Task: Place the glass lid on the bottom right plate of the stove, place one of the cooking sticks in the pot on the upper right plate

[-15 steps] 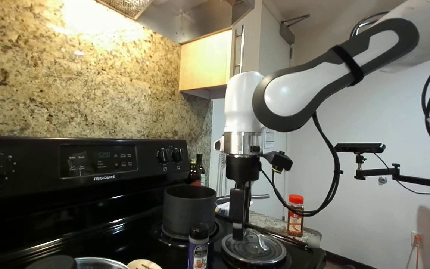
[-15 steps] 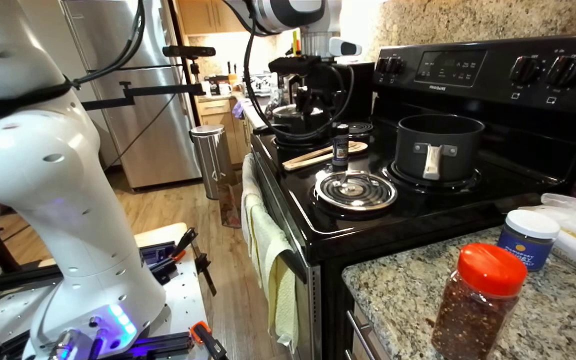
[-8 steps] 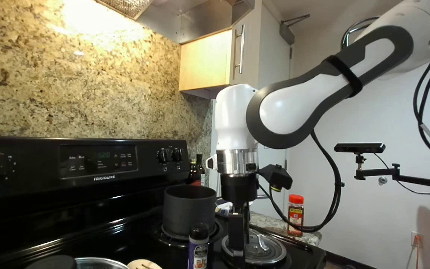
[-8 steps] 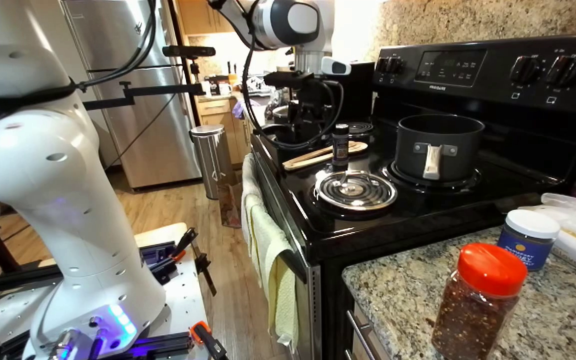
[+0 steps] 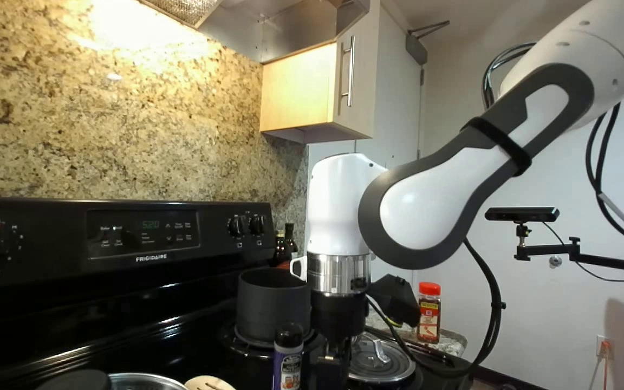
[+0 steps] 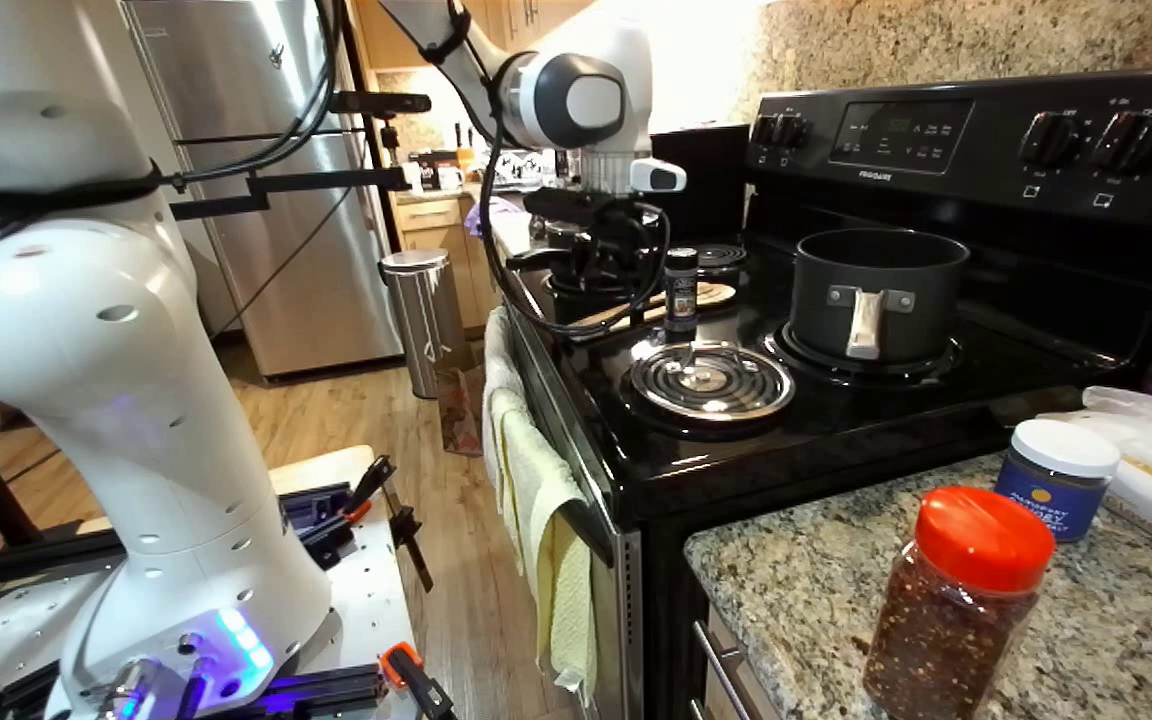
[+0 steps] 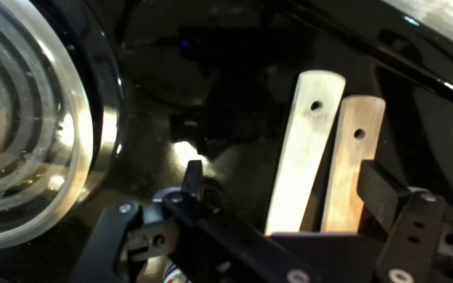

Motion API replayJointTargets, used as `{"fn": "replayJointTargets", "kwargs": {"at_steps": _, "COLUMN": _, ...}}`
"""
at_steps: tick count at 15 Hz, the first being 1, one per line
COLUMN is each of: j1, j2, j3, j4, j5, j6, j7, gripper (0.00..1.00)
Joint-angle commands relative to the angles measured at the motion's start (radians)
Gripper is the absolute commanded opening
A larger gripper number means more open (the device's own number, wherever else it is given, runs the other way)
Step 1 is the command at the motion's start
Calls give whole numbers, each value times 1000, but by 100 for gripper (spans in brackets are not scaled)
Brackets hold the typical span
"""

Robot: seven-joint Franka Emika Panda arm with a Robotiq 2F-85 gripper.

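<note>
The glass lid point(image 6: 712, 382) lies flat over the near front burner; it also shows in an exterior view point(image 5: 379, 362) and at the left of the wrist view point(image 7: 83, 133). Two wooden cooking sticks lie side by side on the stovetop, a pale one point(image 7: 307, 153) and a browner one point(image 7: 350, 169). In an exterior view the sticks point(image 6: 716, 294) lie behind a spice bottle. The dark pot point(image 6: 878, 300) stands on the rear burner, also in an exterior view point(image 5: 273, 309). My gripper point(image 7: 281, 177) is open and empty above the sticks, its fingers either side of both handles.
The spice bottle point(image 6: 680, 290) stands close beside the gripper, also in an exterior view point(image 5: 288, 360). Another lidded pot point(image 5: 147, 382) is on the far front burner. A red-capped jar point(image 6: 966, 590) and a blue jar point(image 6: 1058, 475) stand on the granite counter.
My arm and gripper have come down toward the stovetop over the sticks and moved slightly away from the lid. The lid, pot, sticks and bottle have not moved.
</note>
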State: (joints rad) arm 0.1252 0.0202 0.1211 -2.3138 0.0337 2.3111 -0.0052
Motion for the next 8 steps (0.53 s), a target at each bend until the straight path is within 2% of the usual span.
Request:
{"fn": "replayJointTargets", "kwargs": {"at_steps": 1, "j1": 6, "j2": 39, "j3": 8, "j4": -20, "j5": 8, "j6": 104, "j7": 20, "gripper": 100}}
{"fn": "replayJointTargets", "kwargs": {"at_steps": 8, "j1": 10, "j2": 75, "j3": 7, "j4": -22, "j5": 6, "j6": 161, "j7": 20, "gripper": 100}}
